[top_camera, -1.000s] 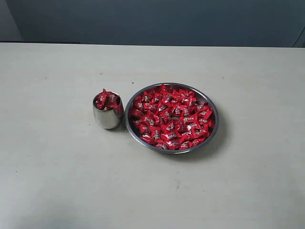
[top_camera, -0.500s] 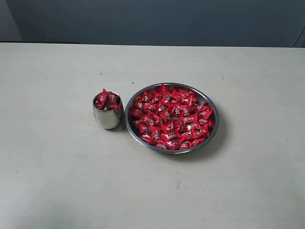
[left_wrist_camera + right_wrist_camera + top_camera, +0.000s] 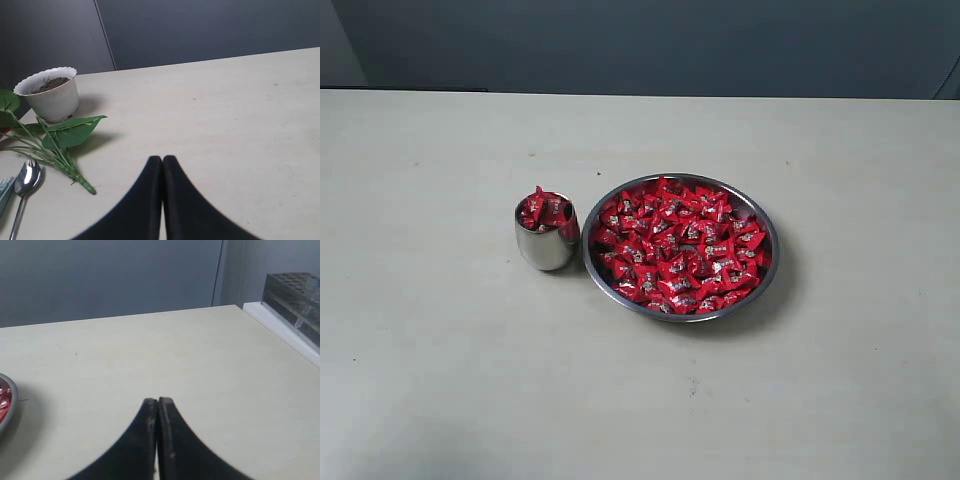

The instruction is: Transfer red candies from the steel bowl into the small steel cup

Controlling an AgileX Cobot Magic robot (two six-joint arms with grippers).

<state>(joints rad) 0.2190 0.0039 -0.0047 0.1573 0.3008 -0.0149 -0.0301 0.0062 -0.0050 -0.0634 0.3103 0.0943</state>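
Note:
The steel bowl [image 3: 764, 226] sits at the table's middle, heaped with red candies [image 3: 678, 245]. Touching or nearly touching its left side stands the small steel cup [image 3: 546, 249], filled with red candies [image 3: 544, 210] that rise above its rim. Neither arm shows in the exterior view. My left gripper [image 3: 162, 159] is shut and empty over bare table, with the bowl and cup out of its view. My right gripper [image 3: 158, 401] is shut and empty too. The steel bowl's rim [image 3: 12, 405] and a few red candies [image 3: 4, 399] show at the edge of the right wrist view, well apart from the fingers.
The left wrist view shows a white pot of soil [image 3: 52, 93], a leafy green stem [image 3: 60, 145] lying on the table, and a spoon [image 3: 25, 186]. A dark rack [image 3: 295, 297] stands beyond the table's edge [image 3: 280, 330] in the right wrist view.

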